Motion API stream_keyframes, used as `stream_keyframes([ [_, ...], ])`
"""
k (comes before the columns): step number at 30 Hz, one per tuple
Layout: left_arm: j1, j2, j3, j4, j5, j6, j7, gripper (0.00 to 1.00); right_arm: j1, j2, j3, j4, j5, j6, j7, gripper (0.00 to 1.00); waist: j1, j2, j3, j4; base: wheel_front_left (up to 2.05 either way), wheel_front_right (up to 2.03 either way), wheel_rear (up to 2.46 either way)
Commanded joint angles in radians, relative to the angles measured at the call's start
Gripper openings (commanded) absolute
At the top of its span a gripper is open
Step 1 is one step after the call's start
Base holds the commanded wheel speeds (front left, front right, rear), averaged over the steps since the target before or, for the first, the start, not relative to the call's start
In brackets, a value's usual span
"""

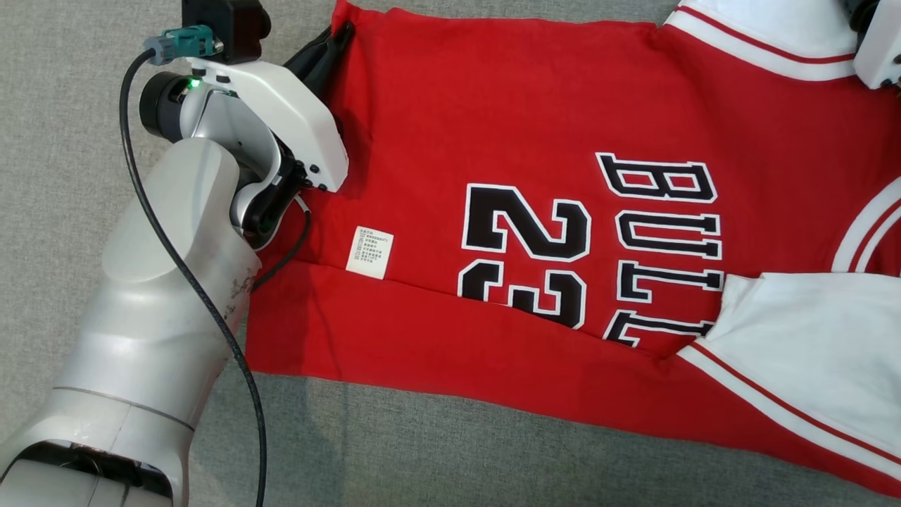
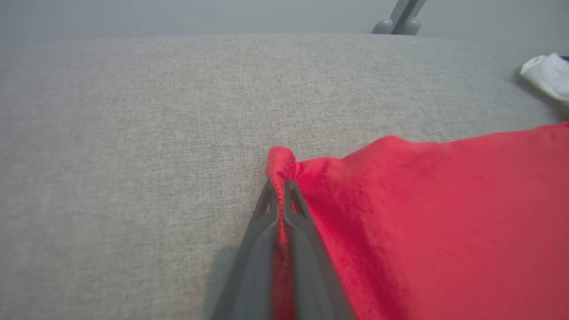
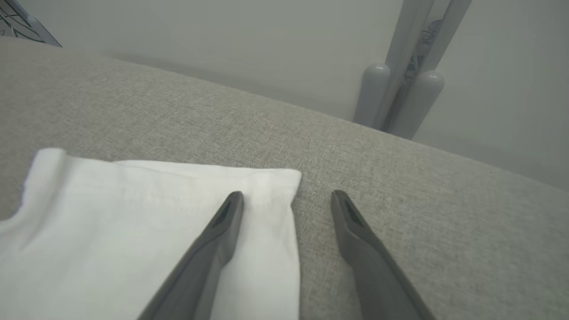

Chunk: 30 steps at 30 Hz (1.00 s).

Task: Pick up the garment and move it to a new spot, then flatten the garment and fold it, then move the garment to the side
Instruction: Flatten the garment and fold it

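Softly, evenly lit; bright.
Sharp in the head view, with a faint shadow beside the left arm [image 1: 162, 282] on the grey fabric [image 1: 422, 451]; softer in both wrist views, blurred along the left claw [image 2: 278, 195] near the bottom edge, hazy in the far background, slightly washed on the red garment [image 2: 422, 213].

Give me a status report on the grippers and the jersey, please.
Left gripper shut on jersey hem corner. Right gripper open, straddling white sleeve edge. Jersey flat on grey surface, near side folded over the print. No obstruction seen.
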<state>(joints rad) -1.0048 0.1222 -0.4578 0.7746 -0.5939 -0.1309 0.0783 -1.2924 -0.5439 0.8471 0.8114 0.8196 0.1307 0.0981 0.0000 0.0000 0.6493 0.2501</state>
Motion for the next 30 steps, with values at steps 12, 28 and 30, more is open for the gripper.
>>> stream_keyframes([
  [12,-0.003,0.054,-0.013,-0.007,-0.110,0.002,-0.054,0.00,-0.055,-0.052,0.106,-0.096,0.215,0.000,-0.076,0.00,0.0000,0.0000,-0.016,-0.023,0.00,0.00,0.00],
  [28,0.147,0.237,0.055,-0.245,-0.258,0.023,0.037,0.00,-0.006,-0.289,0.281,-0.427,0.326,0.000,-0.190,0.00,0.0000,0.0000,-0.115,-0.118,0.00,0.00,0.00],
  [30,0.172,0.258,0.064,-0.287,-0.267,0.036,0.053,0.00,-0.001,-0.304,0.284,-0.456,0.335,0.000,-0.208,0.00,0.0000,0.0000,-0.123,-0.127,0.00,0.00,0.00],
])
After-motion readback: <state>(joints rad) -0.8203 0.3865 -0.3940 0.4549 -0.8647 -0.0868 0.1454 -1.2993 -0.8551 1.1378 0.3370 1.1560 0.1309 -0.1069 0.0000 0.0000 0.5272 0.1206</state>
